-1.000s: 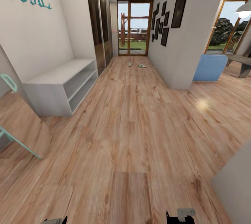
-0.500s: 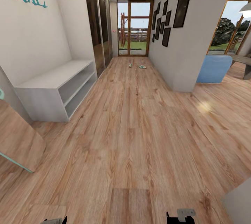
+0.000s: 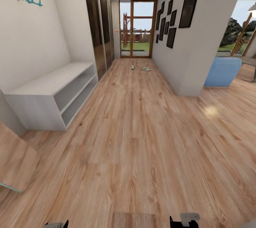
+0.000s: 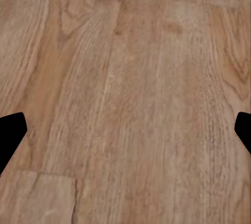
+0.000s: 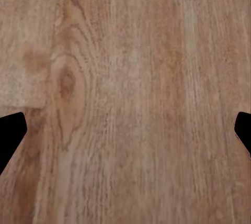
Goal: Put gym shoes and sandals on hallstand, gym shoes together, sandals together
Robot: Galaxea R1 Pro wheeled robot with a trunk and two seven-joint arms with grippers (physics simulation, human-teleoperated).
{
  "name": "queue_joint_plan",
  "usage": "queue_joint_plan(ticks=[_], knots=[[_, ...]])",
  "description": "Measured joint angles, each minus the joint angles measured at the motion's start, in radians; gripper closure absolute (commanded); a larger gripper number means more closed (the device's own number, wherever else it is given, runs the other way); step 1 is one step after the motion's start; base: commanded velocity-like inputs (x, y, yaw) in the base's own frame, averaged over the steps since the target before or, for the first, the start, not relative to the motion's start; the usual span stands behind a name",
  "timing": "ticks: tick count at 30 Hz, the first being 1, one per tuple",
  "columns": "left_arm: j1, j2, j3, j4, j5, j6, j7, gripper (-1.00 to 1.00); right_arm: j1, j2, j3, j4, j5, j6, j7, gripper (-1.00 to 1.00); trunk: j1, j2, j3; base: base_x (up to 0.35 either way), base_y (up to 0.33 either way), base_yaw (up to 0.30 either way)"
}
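Observation:
Two small pale, greenish gym shoes (image 3: 133, 66) (image 3: 145, 68) lie apart on the corridor floor (image 3: 135, 132), far ahead near the glass door. They are too small to make out in detail. The sandals are out of view. The pale grey hallstand (image 3: 49, 80) stands against the left wall, its top and both shelf levels bare. My left gripper (image 4: 125, 130) is open over bare planks, its black fingertips (image 4: 10, 135) wide apart. My right gripper (image 5: 125, 130) is open the same way over the floor. Bits of both arms sit at the head view's lower edge.
Dark mirrored wardrobe doors (image 3: 97, 25) follow the hallstand along the left wall. A teal-framed, wooden-topped piece of furniture stands at the near left. On the right a white wall corner (image 3: 190, 79) juts out, with a blue armchair (image 3: 224, 71) behind it. The glass door (image 3: 137, 29) closes the corridor.
The whole head view has shifted: the camera has advanced along the corridor, so the hallstand and wooden-topped furniture sit nearer and further left. The shoes have not moved and both grippers stay open.

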Motion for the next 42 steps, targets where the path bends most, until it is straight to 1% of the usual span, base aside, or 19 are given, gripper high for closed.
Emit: queue_joint_plan(ticks=[42], knots=[[0.0, 0.002, 0.0, 0.001, 0.002, 0.001, 0.0, -1.0, 0.0, 0.0, 0.0, 0.0, 0.0, 0.0, 0.0, -1.0, 0.0, 0.0, 0.0, 0.338, 0.0, 0.0]])
